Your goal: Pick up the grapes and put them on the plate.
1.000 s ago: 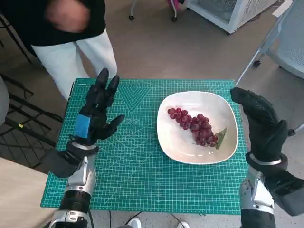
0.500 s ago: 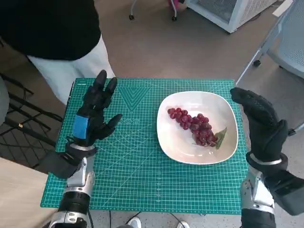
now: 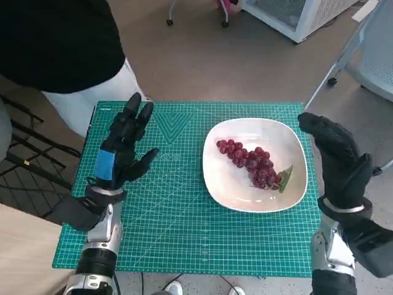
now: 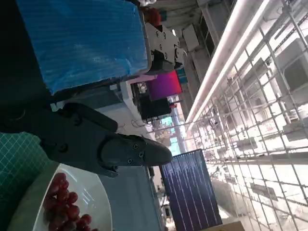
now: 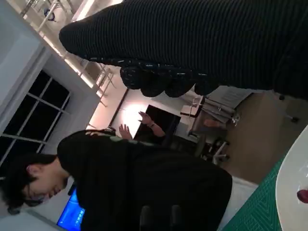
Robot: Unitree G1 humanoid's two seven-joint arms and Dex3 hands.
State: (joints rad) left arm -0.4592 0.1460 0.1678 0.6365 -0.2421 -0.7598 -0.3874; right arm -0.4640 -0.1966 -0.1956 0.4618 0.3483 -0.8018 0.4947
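Head view: grapes (image 3: 250,163) lying on the white plate (image 3: 227,184), a green leaf (image 3: 286,178) at the bunch's end nearest the right hand (image 3: 336,161). Plate on the green mat (image 3: 172,215), toward its right half, the plate's right rim near the mat's right edge.

Left wrist view: only a slice of plate (image 4: 98,202) and grapes (image 4: 65,202) under the black fingers (image 4: 120,151); beyond, ceiling lights and wire grid. Right wrist view: glove (image 5: 202,43) across the top, a sliver of plate rim (image 5: 293,183) and mat (image 5: 255,211) in one corner, plus a person (image 5: 144,187) in black bent near the tabletop — seen from the head view only as a black top and white trousers (image 3: 80,101) at the mat's far left corner.

Left hand (image 3: 121,150) raised above the mat's left part, blue-taped back toward the camera, fingers straight and pointing away, thumb out toward the plate; released, nothing held. Right hand upright just off the plate's right rim, over the mat's right edge, fingers bent slightly inward, nothing in it, not touching plate or grapes.

Bare mat between left hand and plate, and along the near edge in front of the plate. A chair leg (image 3: 331,67) on the floor beyond the far right corner.
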